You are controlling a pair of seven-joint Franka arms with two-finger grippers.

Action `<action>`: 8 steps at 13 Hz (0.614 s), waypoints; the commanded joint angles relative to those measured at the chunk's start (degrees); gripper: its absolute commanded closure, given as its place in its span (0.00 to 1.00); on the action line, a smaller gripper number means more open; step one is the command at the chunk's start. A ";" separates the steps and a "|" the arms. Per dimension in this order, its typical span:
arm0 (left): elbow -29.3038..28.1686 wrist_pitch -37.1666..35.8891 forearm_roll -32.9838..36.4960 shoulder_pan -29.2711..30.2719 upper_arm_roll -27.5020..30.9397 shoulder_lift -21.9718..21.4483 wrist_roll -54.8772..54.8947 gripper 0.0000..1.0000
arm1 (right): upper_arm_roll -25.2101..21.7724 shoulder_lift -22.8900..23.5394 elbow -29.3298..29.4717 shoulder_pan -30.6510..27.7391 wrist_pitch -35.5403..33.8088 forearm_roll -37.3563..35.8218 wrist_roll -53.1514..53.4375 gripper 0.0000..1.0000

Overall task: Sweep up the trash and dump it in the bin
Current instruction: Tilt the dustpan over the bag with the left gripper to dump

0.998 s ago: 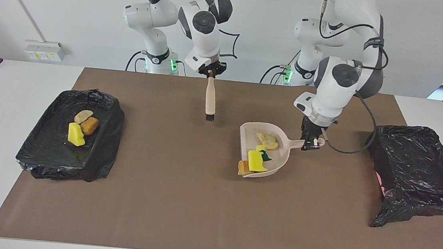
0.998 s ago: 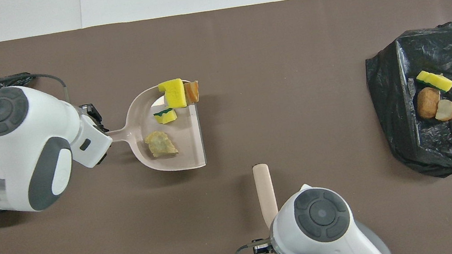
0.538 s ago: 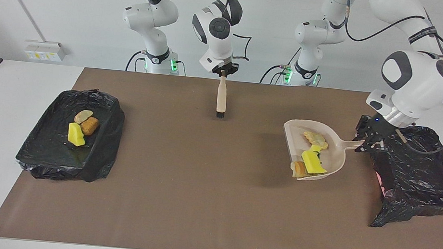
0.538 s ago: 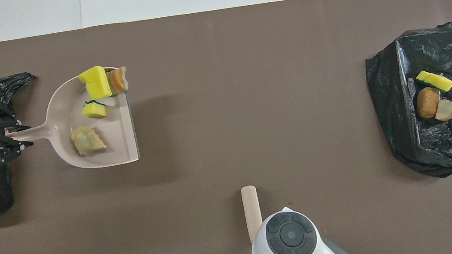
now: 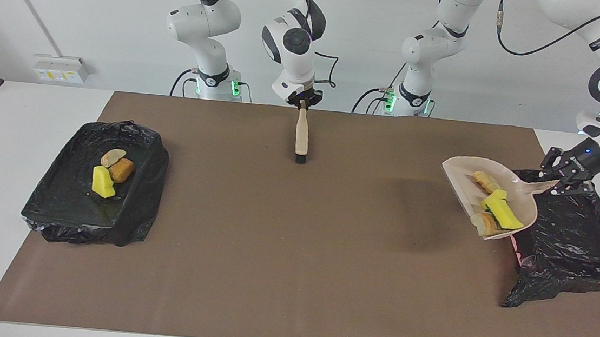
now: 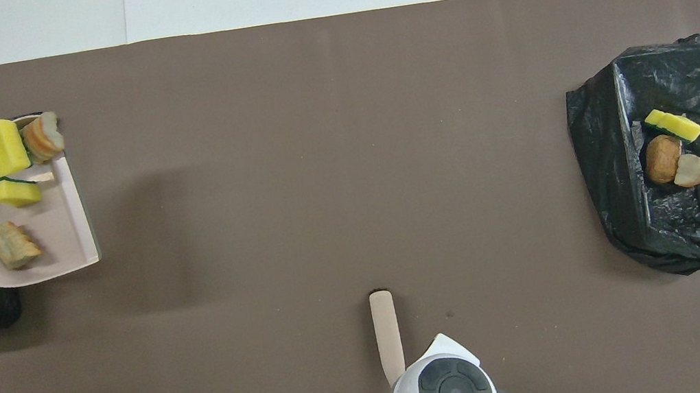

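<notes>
Four scraps [image 5: 495, 207] ride in the dustpan [image 5: 467, 178] that we hold up by its handle, the left gripper [image 5: 568, 173] clamped on that handle over the black-lined bin [image 5: 575, 247] at the left arm's end of the table. That bin is our landmark. The pan hangs over the bin's edge that faces the middle of the table, tilted, with its open lip pointing away from the bin and its handle running back over the bin to our fingers. So the trash lies on the table-middle side of the fingers, along the pan's long axis, and we judge that the coming dump turns on this: the lip has to be brought round over the bin's opening before we tip, or the scraps near the lip could slide onto the brown mat [image 5: 272, 242] instead.

Counting the load from overhead: one plain yellow piece, one green-backed yellow piece, one orange-brown piece at the lip corner, one beige piece.

Well away from the bin, at the right arm's end, a second black-lined tray [image 5: 63, 207] holds three more scraps [image 5: 109, 171]: one yellow, one orange-brown, one beige. That makes seven in all.

The right gripper [image 5: 303, 103] waits over the mat between the two, closed on the upper end of one brush [image 5: 301, 136], which hangs bristles down.
</notes>
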 commanded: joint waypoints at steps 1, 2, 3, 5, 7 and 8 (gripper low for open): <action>5.98 -4.94 -2.74 5.35 -0.98 2.84 3.99 1.00 | -0.23 -1.02 -1.22 0.09 1.52 2.11 -2.26 1.00; 6.16 -4.51 -2.39 6.76 -0.98 2.93 6.10 1.00 | -0.23 -0.41 -1.22 0.09 2.13 2.11 -2.18 1.00; 7.21 -4.42 -2.47 7.90 -0.98 3.36 6.90 1.00 | -0.23 0.38 -1.13 0.09 2.31 2.11 -1.48 0.86; 8.27 -4.59 -2.48 10.10 -0.98 3.63 7.00 1.00 | -0.23 0.92 0.01 0.09 1.88 2.02 -1.21 0.00; 11.33 -3.98 -2.04 12.30 -0.55 4.59 6.65 1.00 | -0.58 1.53 2.20 -0.78 1.61 1.85 -2.26 0.00; 14.74 -3.98 -0.99 12.66 0.06 6.86 6.30 1.00 | -0.66 1.62 3.52 -1.75 1.61 1.24 -2.35 0.00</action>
